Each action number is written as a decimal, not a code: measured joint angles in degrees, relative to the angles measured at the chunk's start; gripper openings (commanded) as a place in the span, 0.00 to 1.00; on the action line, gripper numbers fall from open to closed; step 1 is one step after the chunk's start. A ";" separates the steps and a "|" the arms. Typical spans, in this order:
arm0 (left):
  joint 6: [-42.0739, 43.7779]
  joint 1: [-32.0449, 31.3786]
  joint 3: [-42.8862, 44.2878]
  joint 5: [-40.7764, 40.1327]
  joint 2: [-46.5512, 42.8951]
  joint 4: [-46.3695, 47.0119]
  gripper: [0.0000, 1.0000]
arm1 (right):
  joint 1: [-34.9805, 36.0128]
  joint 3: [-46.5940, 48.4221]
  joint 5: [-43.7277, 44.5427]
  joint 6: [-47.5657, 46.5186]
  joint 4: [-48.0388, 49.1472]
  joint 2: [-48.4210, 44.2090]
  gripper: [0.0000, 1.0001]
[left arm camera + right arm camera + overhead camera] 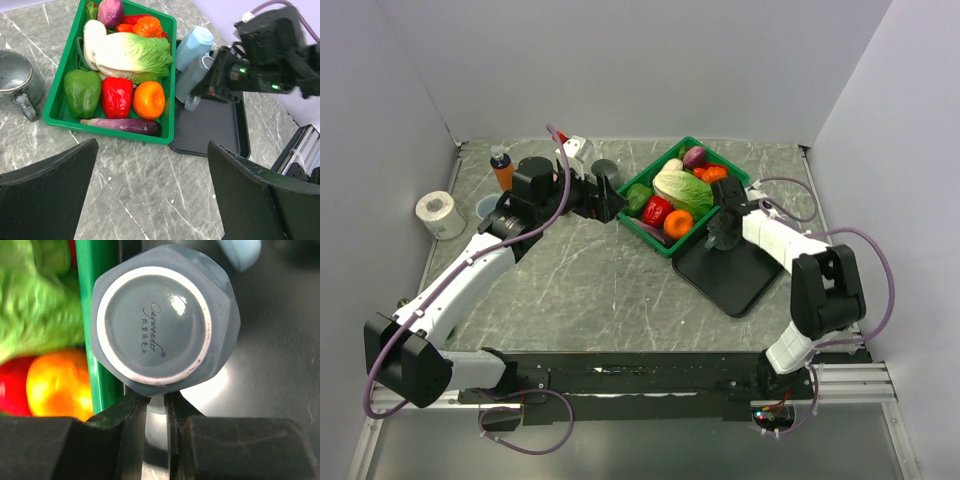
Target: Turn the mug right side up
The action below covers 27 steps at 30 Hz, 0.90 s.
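Right tool (156,402) clamps mug (162,320) by its handle, base facing wrist camera, above tray (730,285) near worktop (600,290) right edge. Left tool (152,160) spread wide, holding nothing.

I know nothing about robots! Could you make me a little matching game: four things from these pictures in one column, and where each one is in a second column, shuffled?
Things
1. white paper roll
2. blue-grey ceramic mug
3. red bell pepper
4. grey metal mug

Places
A. inside the green plastic basket
B. on the grey marble table, just outside the basket
C. near the table's left edge
D. held by its handle in the right tool, above the flat black tray

Pairs: 1-C, 2-D, 3-A, 4-B
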 measured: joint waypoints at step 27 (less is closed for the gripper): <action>-26.60 -0.48 -5.01 18.01 -2.36 20.57 0.96 | 0.20 -12.22 -41.35 1.18 35.58 -33.86 0.00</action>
